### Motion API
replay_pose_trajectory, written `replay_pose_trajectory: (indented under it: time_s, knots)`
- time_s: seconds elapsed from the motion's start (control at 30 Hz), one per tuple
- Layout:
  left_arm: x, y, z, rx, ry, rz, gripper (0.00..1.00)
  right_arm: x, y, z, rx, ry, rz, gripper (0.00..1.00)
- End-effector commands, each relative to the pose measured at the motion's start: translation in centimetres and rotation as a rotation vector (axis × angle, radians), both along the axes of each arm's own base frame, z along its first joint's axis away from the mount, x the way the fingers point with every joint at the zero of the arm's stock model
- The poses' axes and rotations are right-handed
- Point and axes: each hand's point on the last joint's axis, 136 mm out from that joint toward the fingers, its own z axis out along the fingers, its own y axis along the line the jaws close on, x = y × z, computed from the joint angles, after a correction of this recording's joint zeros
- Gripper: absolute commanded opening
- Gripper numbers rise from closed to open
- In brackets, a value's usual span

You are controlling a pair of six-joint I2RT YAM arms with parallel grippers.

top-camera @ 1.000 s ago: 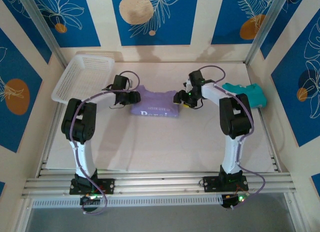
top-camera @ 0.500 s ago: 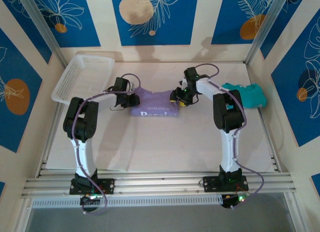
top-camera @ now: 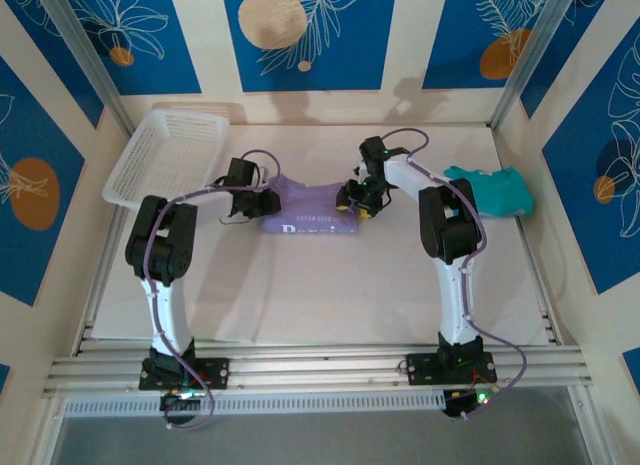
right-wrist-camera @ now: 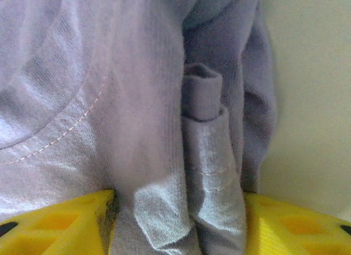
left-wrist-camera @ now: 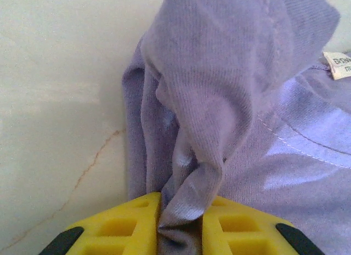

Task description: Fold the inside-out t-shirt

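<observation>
White table (top-camera: 330, 295) — one lavender t-shirt (top-camera: 310, 207), two pincers seemingly gripping it.

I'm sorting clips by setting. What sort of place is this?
Probably a robot test booth, not a home: a white table framed by aluminium rails, blue leaf-print panels around it, and a laundry-style basket beside the lavender t-shirt.

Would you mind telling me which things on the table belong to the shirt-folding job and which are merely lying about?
Part of the job:
- lavender t-shirt
- left gripper, shut on a bunch of its fabric
- right gripper, jaws around a thick fold of it

Just lying about:
- white basket, far left corner
- teal garment, right side
</observation>
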Motion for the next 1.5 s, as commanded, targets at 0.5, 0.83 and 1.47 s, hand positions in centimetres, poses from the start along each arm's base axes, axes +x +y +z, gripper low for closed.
replay_pose_trajectory:
  time_s: [0.5, 0.83, 1.47]
  knots:
    - [-1.1, 0.3, 1.0, -0.034, 0.010, 0.006, 0.32, -0.2, 1.4, -0.5, 0.105, 0.047, 0.057, 0.14]
    - [-1.5, 3.3, 5.6, 0.029, -0.089, 0.071, 0.61, -0.2, -5.6, 8.6, -0.075, -0.275, 0.134, 0.03]
    - [-7.9, 2.0, 10.1, -0.177, -0.156, 0.057, 0.62, -0.7, -23.1, 18.5, -0.563, -0.425, 0.226, 0.00]
